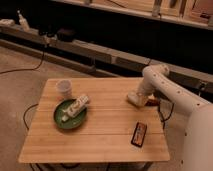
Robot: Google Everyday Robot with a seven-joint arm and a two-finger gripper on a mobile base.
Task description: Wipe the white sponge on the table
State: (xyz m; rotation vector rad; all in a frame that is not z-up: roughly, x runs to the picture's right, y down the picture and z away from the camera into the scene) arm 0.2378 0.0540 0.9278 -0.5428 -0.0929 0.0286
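Observation:
The white sponge (134,99) is an off-white pad lying on the right side of the light-wood table (100,132), near its far right edge. My gripper (138,96) points down from the white arm that reaches in from the right. It sits right on top of the sponge and holds it. The gripper covers part of the sponge.
A green plate (64,119) with a white bottle-like item (78,105) sits on the left side of the table. A white cup (64,87) stands behind it. A dark flat packet (139,134) lies near the front right. A dark shelf wall runs behind the table.

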